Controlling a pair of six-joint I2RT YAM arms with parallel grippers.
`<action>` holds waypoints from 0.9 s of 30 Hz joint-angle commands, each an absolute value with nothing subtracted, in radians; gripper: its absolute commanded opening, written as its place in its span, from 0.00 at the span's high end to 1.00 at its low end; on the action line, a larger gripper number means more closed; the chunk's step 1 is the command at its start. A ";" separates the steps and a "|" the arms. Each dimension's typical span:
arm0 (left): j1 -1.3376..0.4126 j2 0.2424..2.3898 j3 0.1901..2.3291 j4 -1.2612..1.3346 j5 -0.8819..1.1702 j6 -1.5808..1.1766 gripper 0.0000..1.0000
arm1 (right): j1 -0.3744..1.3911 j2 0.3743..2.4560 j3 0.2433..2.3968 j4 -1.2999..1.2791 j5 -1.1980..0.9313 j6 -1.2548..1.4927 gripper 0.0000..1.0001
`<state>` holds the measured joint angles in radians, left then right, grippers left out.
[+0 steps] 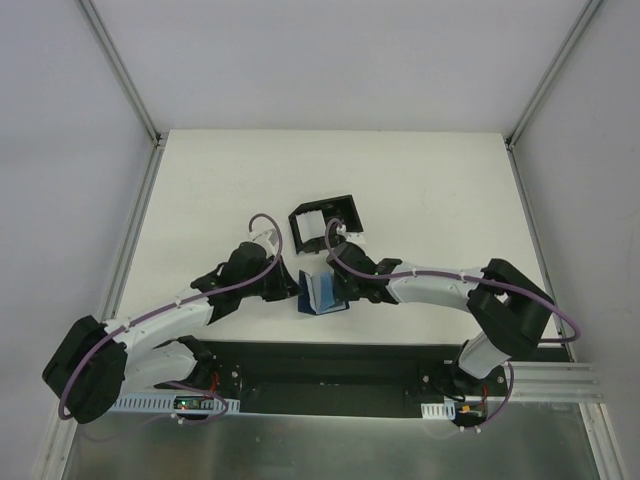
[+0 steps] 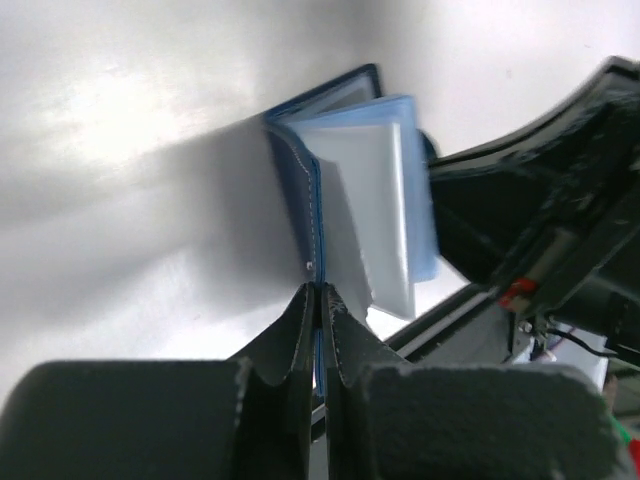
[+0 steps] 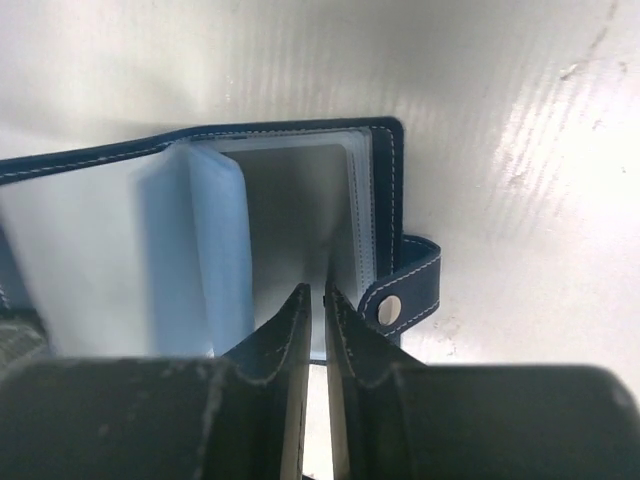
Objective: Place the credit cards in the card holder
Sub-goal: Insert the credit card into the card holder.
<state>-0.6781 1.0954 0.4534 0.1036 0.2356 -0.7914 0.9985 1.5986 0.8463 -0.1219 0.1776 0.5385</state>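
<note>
The card holder (image 1: 322,293) is a dark blue wallet standing open between my two arms, its pale inner leaves fanned out. In the left wrist view my left gripper (image 2: 320,292) is shut on the blue edge of the card holder (image 2: 300,190). In the right wrist view my right gripper (image 3: 318,293) is closed to a narrow slit over the grey inner pocket of the card holder (image 3: 385,200), beside its snap strap (image 3: 405,290). From above, the left gripper (image 1: 297,289) and right gripper (image 1: 347,290) flank the wallet. I cannot pick out any credit cards from the pale leaves.
A black open-topped box (image 1: 325,222) lies just behind the wallet on the white table (image 1: 200,200). The right arm's dark body (image 2: 530,220) fills the right side of the left wrist view. Metal rails (image 1: 130,250) run along the table's sides.
</note>
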 commanded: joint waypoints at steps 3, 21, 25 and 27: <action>-0.655 1.005 0.351 0.005 0.086 -0.844 1.00 | 0.986 1.552 0.834 -0.153 0.207 0.541 0.87; -0.652 1.091 0.342 0.003 0.052 -0.867 1.00 | 1.002 1.528 0.877 -0.086 0.103 0.497 0.85; -0.652 1.091 0.344 0.003 0.055 -0.865 1.00 | 1.029 1.534 0.920 -0.135 0.139 0.473 0.85; -0.652 1.091 0.342 0.003 0.058 -0.867 1.00 | 1.043 1.531 0.951 -0.181 0.172 0.463 0.85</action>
<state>-0.6590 1.0851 0.3359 0.0246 0.0692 -0.8719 1.0138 1.5333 0.8684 -0.1223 0.1291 0.4992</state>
